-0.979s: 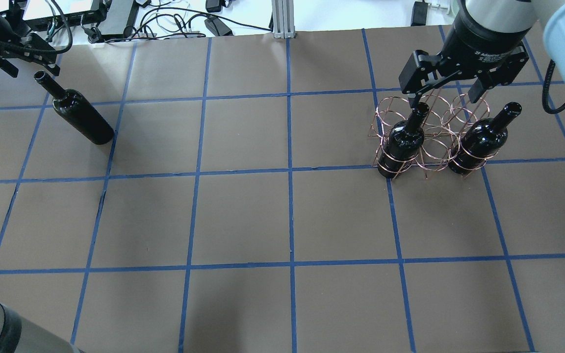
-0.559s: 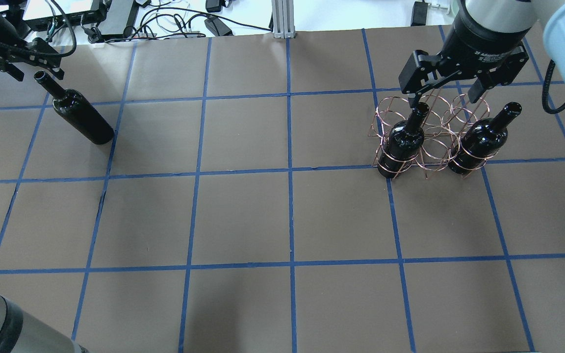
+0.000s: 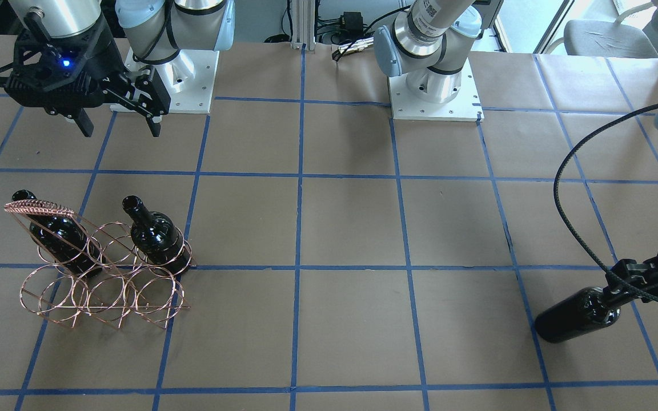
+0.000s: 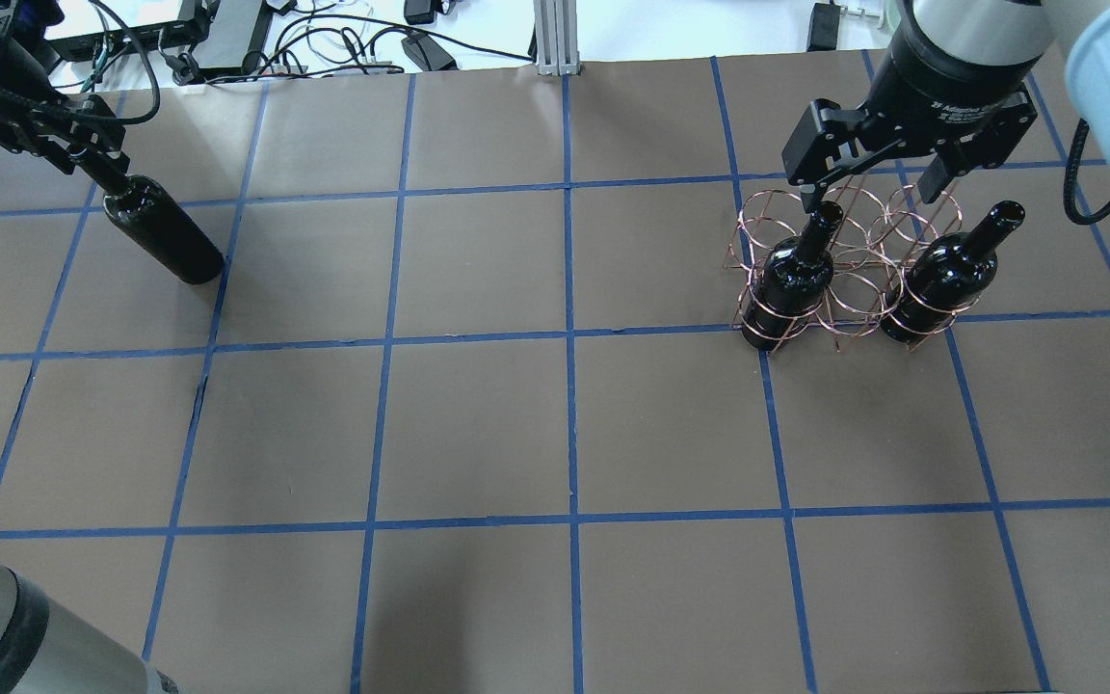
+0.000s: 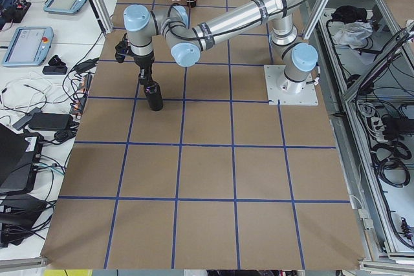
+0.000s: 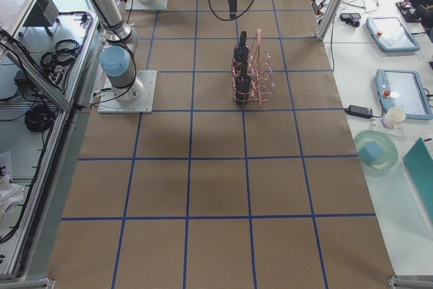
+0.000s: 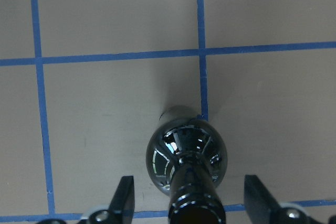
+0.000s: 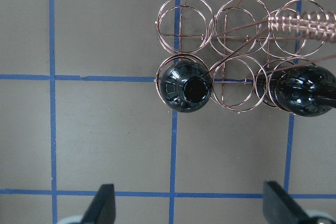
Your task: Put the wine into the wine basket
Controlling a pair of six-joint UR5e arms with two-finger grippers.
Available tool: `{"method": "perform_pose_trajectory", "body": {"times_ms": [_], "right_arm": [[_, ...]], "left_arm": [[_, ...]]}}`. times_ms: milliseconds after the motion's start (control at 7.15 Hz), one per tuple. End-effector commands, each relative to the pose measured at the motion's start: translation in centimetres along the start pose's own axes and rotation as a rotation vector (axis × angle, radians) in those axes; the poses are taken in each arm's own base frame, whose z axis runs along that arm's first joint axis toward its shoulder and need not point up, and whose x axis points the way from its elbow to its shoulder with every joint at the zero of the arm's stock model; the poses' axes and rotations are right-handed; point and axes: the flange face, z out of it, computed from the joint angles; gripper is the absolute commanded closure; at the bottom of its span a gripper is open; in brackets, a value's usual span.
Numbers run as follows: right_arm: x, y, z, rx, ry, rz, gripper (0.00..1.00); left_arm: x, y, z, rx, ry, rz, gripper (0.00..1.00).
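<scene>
One wine bottle stands on the table at the left; it also shows in the front view and the left wrist view. My left gripper is open, with a finger on each side of its neck and a gap to each. The copper wine basket stands at the right and holds two more bottles in the two end rings of its near row. My right gripper hangs open and empty above the basket, and its fingers show in the right wrist view.
Cables and electronics lie along the table's far edge, beside an aluminium post. The basket's handle bar rises above the rings. The two arm bases stand at the robot's side of the table.
My left gripper has moved down over the lone bottle's neck, so the bottle's mouth is now hidden under it. The right gripper, basket and other bottles have not moved.
</scene>
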Motion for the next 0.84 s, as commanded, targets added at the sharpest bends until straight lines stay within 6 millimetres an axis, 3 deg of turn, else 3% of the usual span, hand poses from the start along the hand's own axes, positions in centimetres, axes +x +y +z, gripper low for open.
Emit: {"method": "perform_pose_trajectory", "body": {"times_ms": [0, 280, 420, 559, 699], "right_arm": [[0.0, 0.0, 0.1, -0.003, -0.001, 0.000, 0.00], [0.0, 0.1, 0.1, -0.003, -0.001, 0.000, 0.00], [0.0, 0.1, 0.1, -0.003, -0.001, 0.000, 0.00], [0.0, 0.1, 0.1, -0.003, -0.001, 0.001, 0.00], [0.0, 0.1, 0.1, -0.003, -0.001, 0.000, 0.00]], "left_arm": [[0.0, 0.2, 0.4, -0.009, 0.001, 0.001, 1.00], [0.1, 0.2, 0.3, -0.008, 0.001, 0.002, 1.00], [0.3, 0.4, -0.7, 0.000, -0.004, -0.001, 1.00], [2.1, 0.6, -2.1, 0.005, -0.007, 0.018, 1.00], [5.9, 0.7, -4.1, 0.018, -0.010, 0.014, 1.00]]}}
